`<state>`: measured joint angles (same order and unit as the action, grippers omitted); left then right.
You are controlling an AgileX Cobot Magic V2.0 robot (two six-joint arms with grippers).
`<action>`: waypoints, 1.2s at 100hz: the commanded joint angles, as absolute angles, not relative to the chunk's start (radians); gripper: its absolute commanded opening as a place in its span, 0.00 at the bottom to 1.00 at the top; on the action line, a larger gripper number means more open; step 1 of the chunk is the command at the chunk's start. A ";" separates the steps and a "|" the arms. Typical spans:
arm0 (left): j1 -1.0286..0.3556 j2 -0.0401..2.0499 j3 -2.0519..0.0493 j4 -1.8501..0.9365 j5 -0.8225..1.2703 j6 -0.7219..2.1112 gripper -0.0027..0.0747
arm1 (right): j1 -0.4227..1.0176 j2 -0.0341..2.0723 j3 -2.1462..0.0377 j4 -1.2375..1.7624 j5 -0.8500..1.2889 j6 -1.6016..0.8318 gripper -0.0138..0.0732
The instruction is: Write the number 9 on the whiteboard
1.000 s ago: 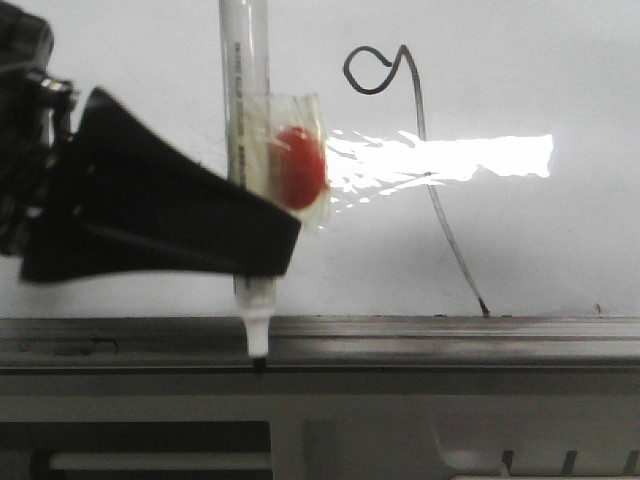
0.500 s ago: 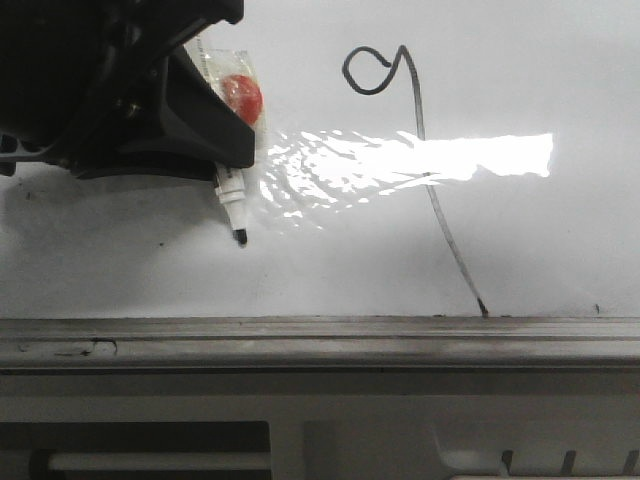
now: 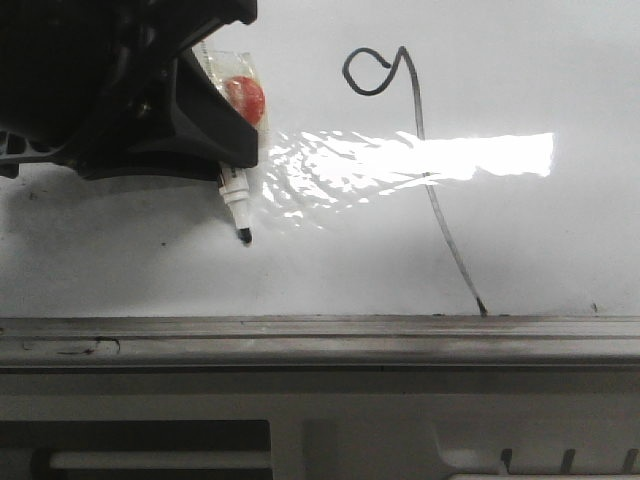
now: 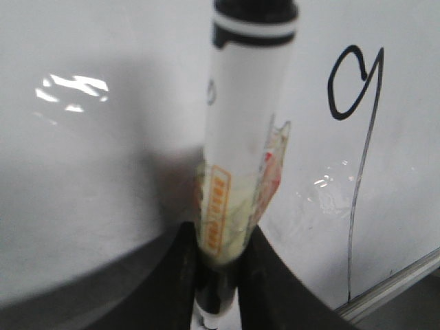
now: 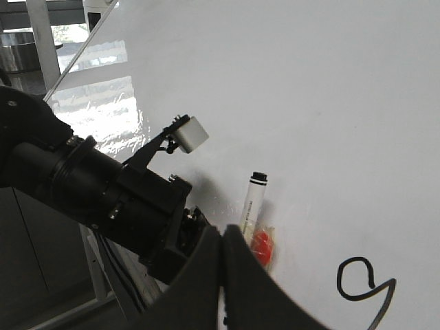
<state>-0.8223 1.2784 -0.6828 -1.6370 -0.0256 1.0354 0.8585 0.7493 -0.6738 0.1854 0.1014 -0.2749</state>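
The whiteboard (image 3: 530,240) fills the front view, with a glare band across it. The number 9 (image 3: 419,120) is drawn on it at the upper middle, its tail running down to the grey rail (image 3: 400,335). My left gripper (image 3: 225,150) is at the upper left, shut on a white marker (image 3: 236,195) whose dark tip points down at the board, left of the 9. A red round piece in clear wrap (image 3: 243,95) is stuck to the marker. The left wrist view shows the marker (image 4: 244,117) between the jaws and the 9 (image 4: 340,118). My right gripper (image 5: 223,237) is shut and empty.
A grey frame (image 3: 300,400) runs below the rail. The right wrist view shows the black left arm (image 5: 103,199) with a white block (image 5: 190,134) on it, close to the board (image 5: 330,103), and the 9 (image 5: 354,260) beside the marker (image 5: 251,199).
My left gripper has carried the marker up and left from the rail to the board's upper left. In the last half second it only edged slightly right.
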 commanded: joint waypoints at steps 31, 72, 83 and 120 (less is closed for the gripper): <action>-0.781 1.316 -0.703 -1.767 -0.202 1.029 0.38 | 0.854 0.746 -0.707 0.191 0.028 -0.285 0.09; -0.782 1.289 -0.701 -1.761 -0.167 1.035 0.70 | 0.853 0.743 -0.707 0.178 0.041 -0.285 0.09; -0.782 1.218 -0.674 -1.761 -0.126 1.053 0.74 | 0.809 0.704 -0.707 0.161 0.137 -0.285 0.09; -0.782 0.804 -0.471 -1.720 -0.121 1.055 0.34 | 0.520 0.348 -0.603 0.033 0.271 -0.285 0.09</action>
